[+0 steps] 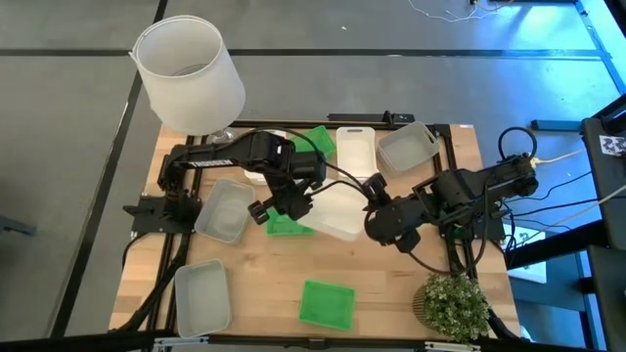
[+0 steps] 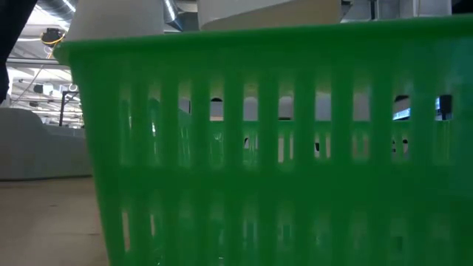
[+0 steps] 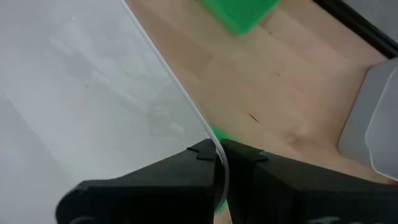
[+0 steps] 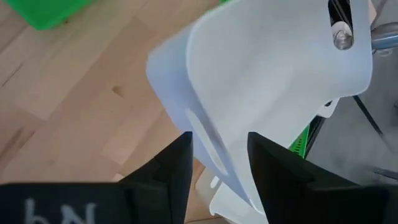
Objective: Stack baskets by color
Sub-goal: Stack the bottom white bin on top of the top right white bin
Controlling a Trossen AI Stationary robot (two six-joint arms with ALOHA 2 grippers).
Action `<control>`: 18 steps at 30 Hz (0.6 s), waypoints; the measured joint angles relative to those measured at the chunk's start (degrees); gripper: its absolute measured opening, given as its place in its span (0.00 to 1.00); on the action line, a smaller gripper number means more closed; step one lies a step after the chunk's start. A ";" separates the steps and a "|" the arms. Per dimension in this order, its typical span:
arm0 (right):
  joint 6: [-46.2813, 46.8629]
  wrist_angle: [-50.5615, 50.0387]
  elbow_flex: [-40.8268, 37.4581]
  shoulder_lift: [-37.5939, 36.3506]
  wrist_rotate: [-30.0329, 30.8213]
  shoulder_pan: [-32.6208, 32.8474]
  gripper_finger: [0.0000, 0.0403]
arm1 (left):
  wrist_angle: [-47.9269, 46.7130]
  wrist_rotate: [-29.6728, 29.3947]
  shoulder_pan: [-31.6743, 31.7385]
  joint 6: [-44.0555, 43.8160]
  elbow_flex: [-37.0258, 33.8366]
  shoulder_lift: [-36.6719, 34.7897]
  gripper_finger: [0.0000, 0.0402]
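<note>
Mid-table, a shallow white plastic basket with rounded corners (image 1: 337,213) hangs tilted between both arms, over a bright green slatted basket (image 1: 287,225) lying beneath its left end. The left gripper (image 3: 217,154) is pinched tight on the white basket's thin rim; the right gripper (image 4: 219,155) straddles its other wall with fingers spread, not squeezing. Another white basket (image 1: 355,149) and a translucent grey one (image 1: 408,147) sit at the far edge, two more grey ones (image 1: 223,210) to the left, and a green basket (image 1: 326,303) at the near edge. A big white cylindrical lampshade (image 1: 189,73) stands far left, a small potted plant (image 1: 453,305) near right.
</note>
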 joint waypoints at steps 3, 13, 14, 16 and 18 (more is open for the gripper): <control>-0.01 0.01 0.00 0.02 -2.28 -1.00 0.38 | 0.15 0.05 -0.40 0.14 -0.02 0.00 0.00; -0.02 0.21 0.01 0.02 -7.75 -3.70 0.38 | 0.73 -0.16 -1.14 1.35 -0.02 0.00 0.00; -0.02 0.26 0.02 0.02 -9.00 -3.94 0.38 | 1.03 -0.53 -1.14 1.39 -0.02 0.00 0.00; -0.02 0.24 0.04 0.28 -10.62 -4.31 0.38 | 1.16 -1.29 -1.16 1.41 -0.04 0.00 0.00; -0.02 0.10 0.04 0.57 -10.81 -4.38 0.38 | 1.20 -1.31 -1.16 1.41 -0.04 0.00 0.00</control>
